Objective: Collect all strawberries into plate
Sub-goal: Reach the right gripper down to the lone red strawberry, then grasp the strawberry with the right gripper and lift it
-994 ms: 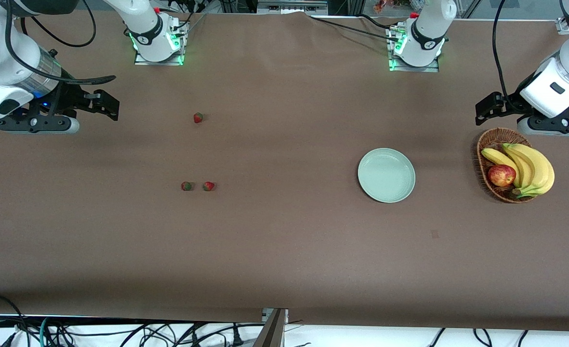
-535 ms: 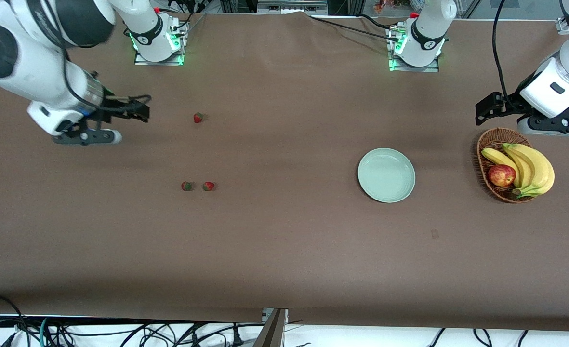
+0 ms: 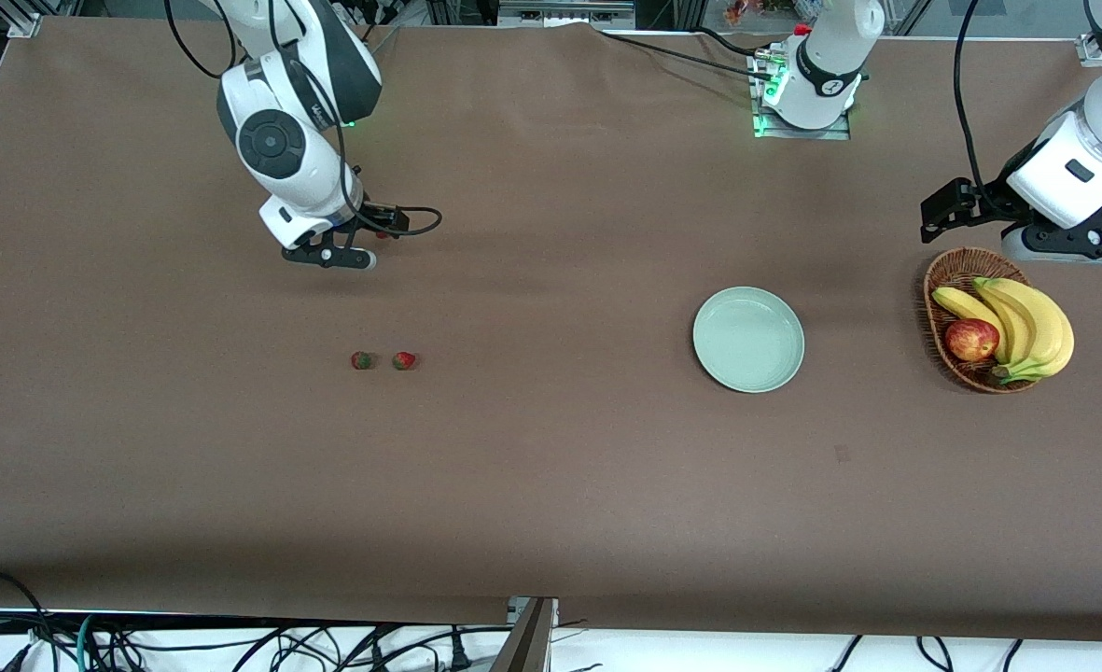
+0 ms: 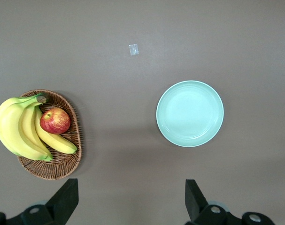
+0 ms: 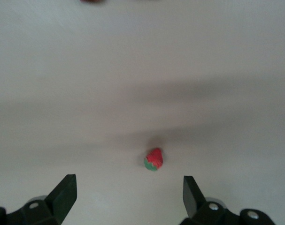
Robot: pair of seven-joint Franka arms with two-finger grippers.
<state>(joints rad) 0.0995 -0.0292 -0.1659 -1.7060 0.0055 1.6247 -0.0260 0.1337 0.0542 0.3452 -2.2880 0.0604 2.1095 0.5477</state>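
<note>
Right pincer [image 3: 378, 227] over the desk [image 3: 551, 485] toward the right arm's end, fingers [image 5: 65, 192] spread wide, nothing held. Directly beneath it, one strawberry [image 5: 154, 160] lying on the desk between the two fingertips without touching either; in the front view this berry almost wholly hidden by the pincer. Nearer to the front camera than the pincer, two further strawberries, one [image 3: 361, 360] just beside the other [image 3: 404, 360], apart from each other, both on the bare desk. Well apart from this pincer, toward the left arm's end, the pale mint-green plate [image 3: 748, 339], holding nothing.

Left pincer [image 3: 942, 210] waiting above the desk at the left arm's end, fingers [image 4: 67, 199] likewise spread wide, nothing held. Beneath and just beside it, the brown wicker basket [image 3: 941, 308] containing a bunch of yellow bananas [image 3: 1026, 322] and a red apple [image 3: 971, 339], the apple resting against the bananas. Between basket and strawberries, the plate, near the basket and well apart from all three berries. A small pale mark [image 4: 134, 49] on the desk, nearer to the front camera than the plate.
</note>
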